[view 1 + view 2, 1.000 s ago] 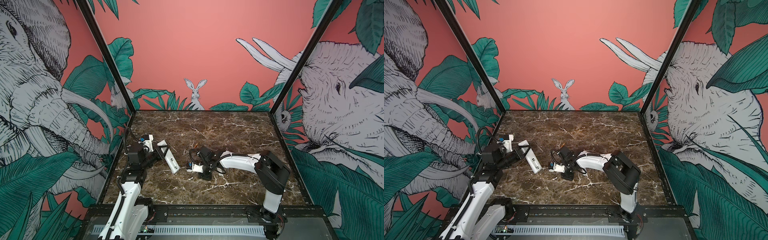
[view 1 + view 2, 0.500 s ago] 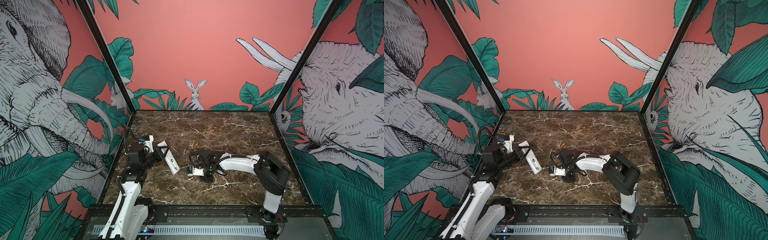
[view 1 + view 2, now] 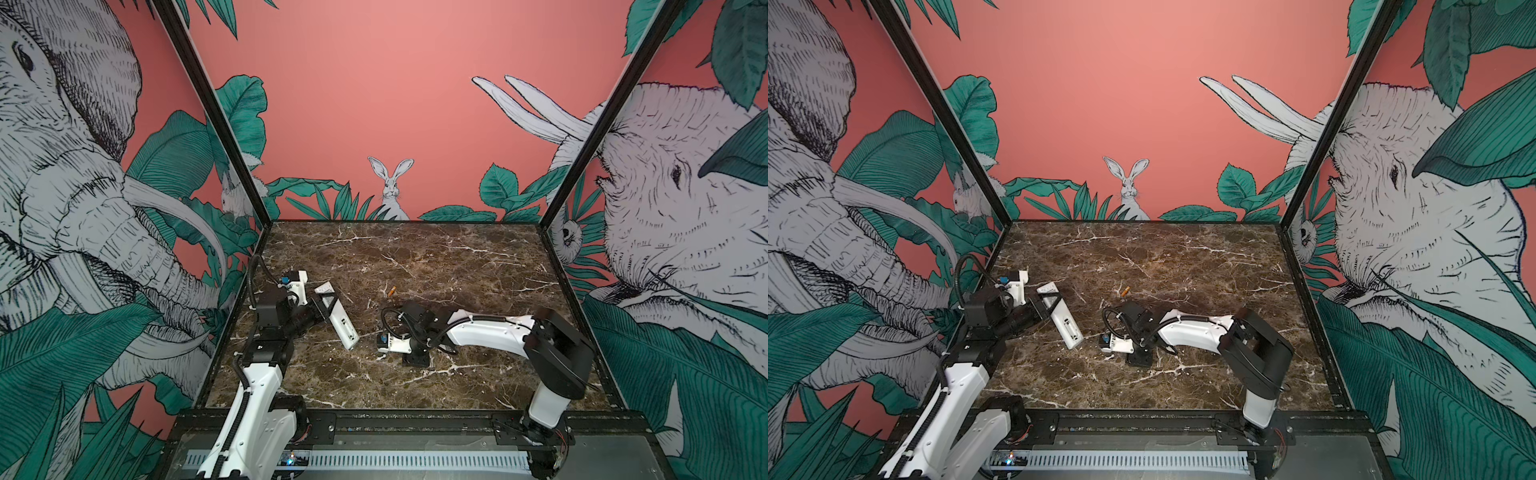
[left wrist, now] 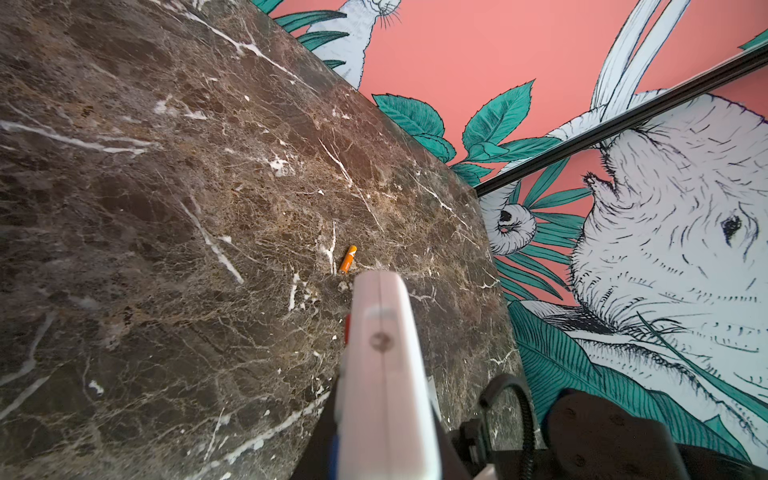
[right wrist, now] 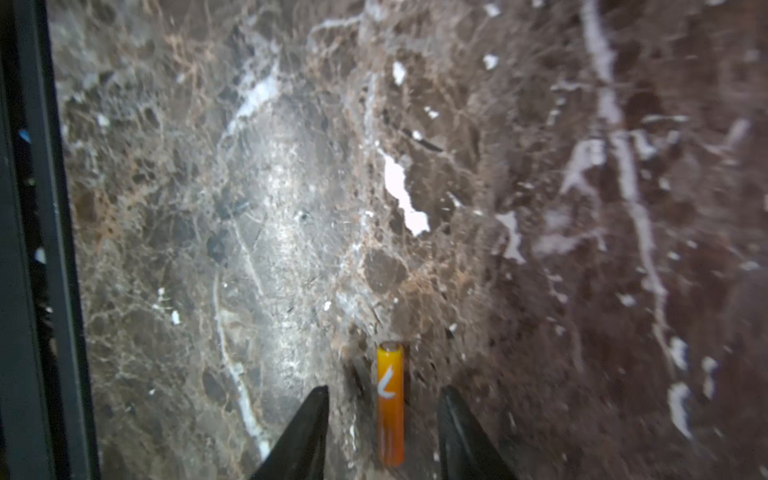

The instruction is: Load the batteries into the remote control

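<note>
Remote control [image 3: 340, 324] pinched tilted over the table [image 3: 415, 257] by left end effector [image 3: 325, 300], right end effector [image 5: 383, 395] spread, battery [image 5: 390, 415] lying flat between its fingers, not touching, other battery [image 3: 392, 291] farther back

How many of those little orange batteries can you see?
2. The near battery lies on the table between the fingertips of the open right hand, unseen in the top views; the far battery lies loose farther back. Others may be hidden.
</note>
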Controlling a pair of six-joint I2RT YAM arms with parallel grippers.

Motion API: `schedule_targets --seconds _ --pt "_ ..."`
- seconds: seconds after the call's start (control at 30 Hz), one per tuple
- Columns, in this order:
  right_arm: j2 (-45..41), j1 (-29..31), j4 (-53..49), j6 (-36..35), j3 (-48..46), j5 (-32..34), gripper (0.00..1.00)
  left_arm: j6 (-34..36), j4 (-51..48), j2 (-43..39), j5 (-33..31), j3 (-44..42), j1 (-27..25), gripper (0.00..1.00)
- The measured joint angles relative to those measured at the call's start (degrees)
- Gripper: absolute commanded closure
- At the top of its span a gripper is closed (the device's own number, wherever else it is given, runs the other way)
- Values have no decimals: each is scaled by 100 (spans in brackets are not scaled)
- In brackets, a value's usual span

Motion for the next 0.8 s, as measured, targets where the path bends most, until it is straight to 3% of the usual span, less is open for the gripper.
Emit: schedule_targets --seconds 0.2,0.3,0.4,0.57,0.7,0.8 --pt "-1311 203 155 1471 -28 804 37 177 -125 -197 -55 0 0 100" --pt "-1845 282 37 2785 68 1320 34 361 -249 -400 -166 0 2 100" --pt "-2131 332 -313 4367 164 1749 23 595 -417 -568 -302 0 7 100" --pt "-2177 575 -1121 7049 166 2175 12 942 -658 -787 -581 0 -17 100" --pt "-1928 885 -1670 8415 490 2304 9 1108 -813 -1036 -846 9 -195 100" --pt "-1672 916 -1878 9232 833 2378 14 1239 -949 -1220 -1067 72 -345 100"
